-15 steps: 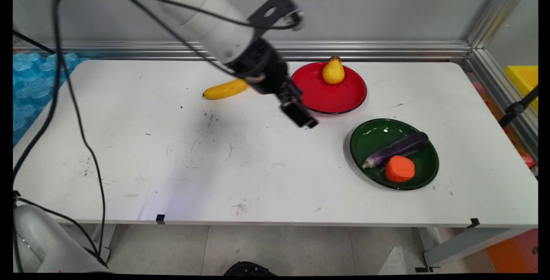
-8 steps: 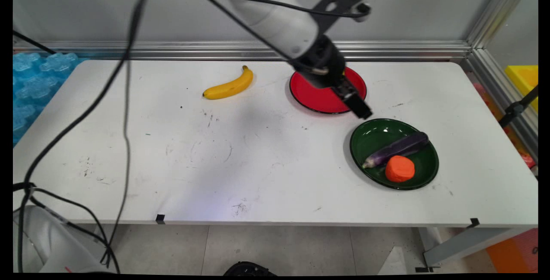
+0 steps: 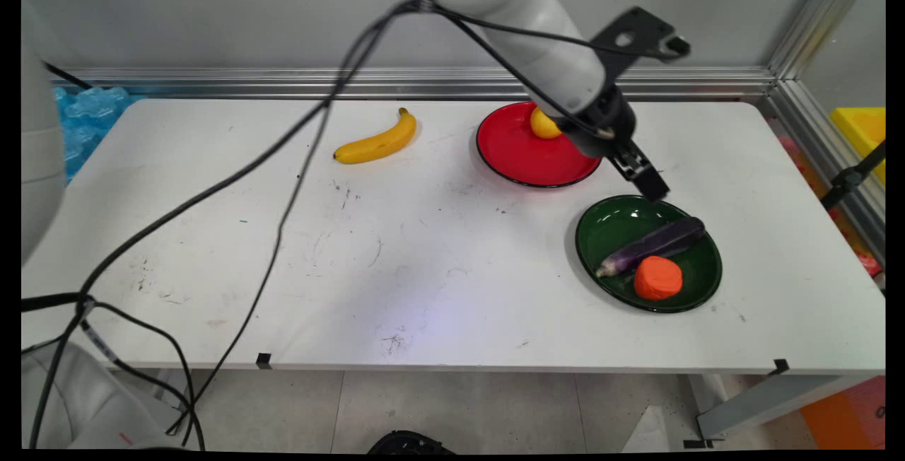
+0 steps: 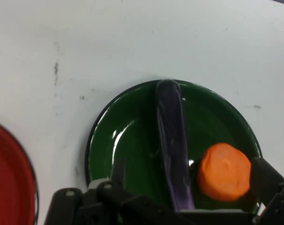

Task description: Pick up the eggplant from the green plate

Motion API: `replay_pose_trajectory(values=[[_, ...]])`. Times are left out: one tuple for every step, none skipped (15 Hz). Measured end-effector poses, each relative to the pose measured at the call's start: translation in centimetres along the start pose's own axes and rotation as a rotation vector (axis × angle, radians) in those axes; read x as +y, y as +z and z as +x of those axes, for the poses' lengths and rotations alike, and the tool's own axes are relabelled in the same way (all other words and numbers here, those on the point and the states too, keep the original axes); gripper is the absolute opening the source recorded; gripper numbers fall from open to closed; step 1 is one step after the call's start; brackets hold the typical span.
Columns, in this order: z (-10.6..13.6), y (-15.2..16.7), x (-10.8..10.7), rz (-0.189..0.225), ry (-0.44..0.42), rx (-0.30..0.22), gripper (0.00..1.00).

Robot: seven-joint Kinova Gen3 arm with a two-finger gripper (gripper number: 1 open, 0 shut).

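My black gripper [image 3: 647, 182] hangs over the far rim of a green plate [image 3: 601, 235], between it and a red plate [image 3: 523, 153]. In the hand view the gripper [image 4: 191, 168] is open with nothing held. A purple eggplant [image 4: 172, 136] runs up between the fingers, and an orange round piece [image 4: 225, 171] lies beside the right finger on the green plate [image 4: 128, 140]. In the main view the eggplant [image 3: 654, 243] lies across the plate with the orange piece [image 3: 658, 278] in front of it. A yellow pear [image 3: 541, 125] on the red plate is partly hidden by the arm.
A banana [image 3: 378, 141] lies on the white table [image 3: 424, 270] to the left of the red plate [image 4: 8, 178]. Black cables [image 3: 297, 164] hang across the table's left half. An aluminium rail runs along the back and right edges.
The arm has swung right, from beside the banana and the red plate's left edge, across the red plate, to the green plate's far rim. The fruit and plates have not moved.
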Motion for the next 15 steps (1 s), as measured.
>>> replay_pose_trajectory(values=[[0.4, 1.4, 0.0, -0.001, 0.002, -0.006, 1.00], [0.7, 2.5, 0.1, -0.002, 0.004, -0.012, 1.00], [1.0, 3.8, 0.2, -0.004, 0.007, -0.019, 1.00], [1.2, 5.2, 0.3, -0.006, 0.009, -0.028, 1.00], [1.3, 6.3, 0.4, -0.007, 0.010, -0.035, 1.00], [1.4, 7.0, 0.5, -0.007, 0.010, -0.040, 1.00], [1.6, 8.1, 0.6, -0.007, 0.010, -0.047, 1.00], [1.7, 9.4, 0.8, -0.006, 0.007, -0.055, 1.00], [1.9, 10.5, 0.9, -0.006, 0.004, -0.062, 1.00], [2.0, 11.5, 1.0, -0.006, 0.000, -0.069, 1.00], [2.1, 12.6, 1.2, -0.006, -0.005, -0.078, 1.00], [2.2, 13.5, 1.3, -0.006, -0.010, -0.087, 1.00], [2.2, 14.3, 1.4, -0.006, -0.014, -0.095, 1.00], [2.2, 14.8, 1.4, -0.005, -0.017, -0.100, 1.00], [2.2, 15.4, 1.5, -0.003, -0.020, -0.107, 1.00]])
